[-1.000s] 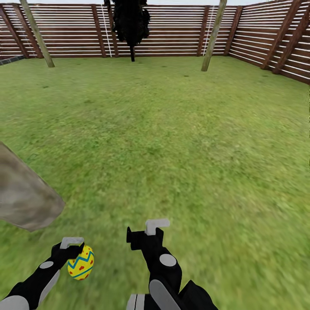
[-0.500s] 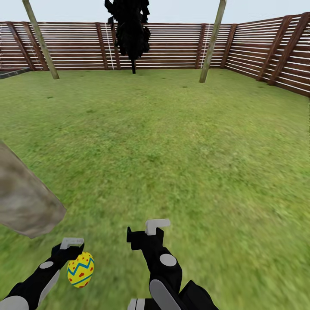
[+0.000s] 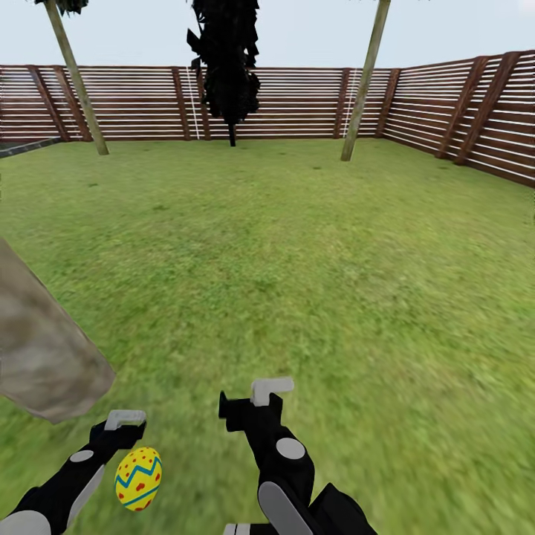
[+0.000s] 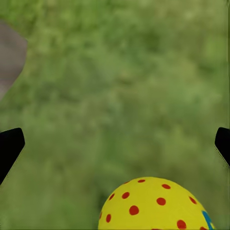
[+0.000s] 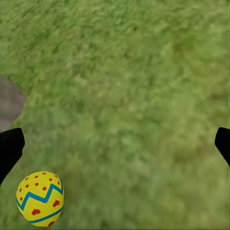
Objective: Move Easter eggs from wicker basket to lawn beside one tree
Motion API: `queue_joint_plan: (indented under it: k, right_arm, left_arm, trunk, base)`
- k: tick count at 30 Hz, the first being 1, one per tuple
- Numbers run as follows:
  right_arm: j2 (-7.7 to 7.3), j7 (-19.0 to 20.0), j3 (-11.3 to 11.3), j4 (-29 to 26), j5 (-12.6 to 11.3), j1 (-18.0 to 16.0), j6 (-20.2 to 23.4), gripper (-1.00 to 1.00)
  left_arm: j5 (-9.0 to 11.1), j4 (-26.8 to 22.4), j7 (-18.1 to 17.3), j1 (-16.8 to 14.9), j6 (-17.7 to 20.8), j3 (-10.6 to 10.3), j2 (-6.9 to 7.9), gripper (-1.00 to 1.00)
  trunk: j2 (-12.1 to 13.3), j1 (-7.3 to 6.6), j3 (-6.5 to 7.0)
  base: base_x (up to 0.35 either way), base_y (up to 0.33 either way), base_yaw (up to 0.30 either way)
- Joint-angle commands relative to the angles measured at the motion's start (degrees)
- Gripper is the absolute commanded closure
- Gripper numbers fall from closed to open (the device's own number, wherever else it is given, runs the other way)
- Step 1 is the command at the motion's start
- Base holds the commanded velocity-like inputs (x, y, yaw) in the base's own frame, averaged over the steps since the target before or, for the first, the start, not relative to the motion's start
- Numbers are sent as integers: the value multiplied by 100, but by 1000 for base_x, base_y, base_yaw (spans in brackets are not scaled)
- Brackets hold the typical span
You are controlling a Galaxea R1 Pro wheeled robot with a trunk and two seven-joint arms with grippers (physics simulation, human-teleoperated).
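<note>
On the near left we see a thick grey-brown tree (image 3: 44, 357), and just to its right, low down, is our left gripper (image 3: 125, 431). Its fingers are wide apart in the left wrist view, one dark tip at each side, and they hold nothing. One Easter egg (image 3: 138, 478) sits just under and beside that gripper, yellow with a blue zigzag and red spots, and we think it is loose from the fingers. We cannot tell if it is lying on the lawn (image 3: 312, 260) or dropping onto it. The egg is near the tree, so we judge that this egg is as good as put down in the right place. A bit further right is our right gripper (image 3: 249, 401). In its wrist view its fingers are wide apart too, with only grass between them. Far off are two thin trees, a black pointy tree (image 3: 227, 59) and the brown fence (image 3: 297, 104). From here we cannot tell how many eggs are placed. For any egg left in the basket, we would have to go and get it and bring it to this same tree.
</note>
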Motion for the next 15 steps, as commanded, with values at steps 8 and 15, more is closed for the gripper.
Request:
queue_joint_plan:
  k: [8, 15]
  right_arm:
    - [3, -41, 11, -6, -37, -6, 18, -100]
    - [-4, -25, 9, -6, -55, -6, 18, -100]
  left_arm:
    - [60, 5, -8, -3, -8, -31, 7, -100]
    - [48, 14, -2, -1, 41, -38, 7, -100]
  trunk:
    - [9, -22, 173]
    - [18, -40, 328]
  base:
    - [0, 0, 0]
    - [0, 0, 0]
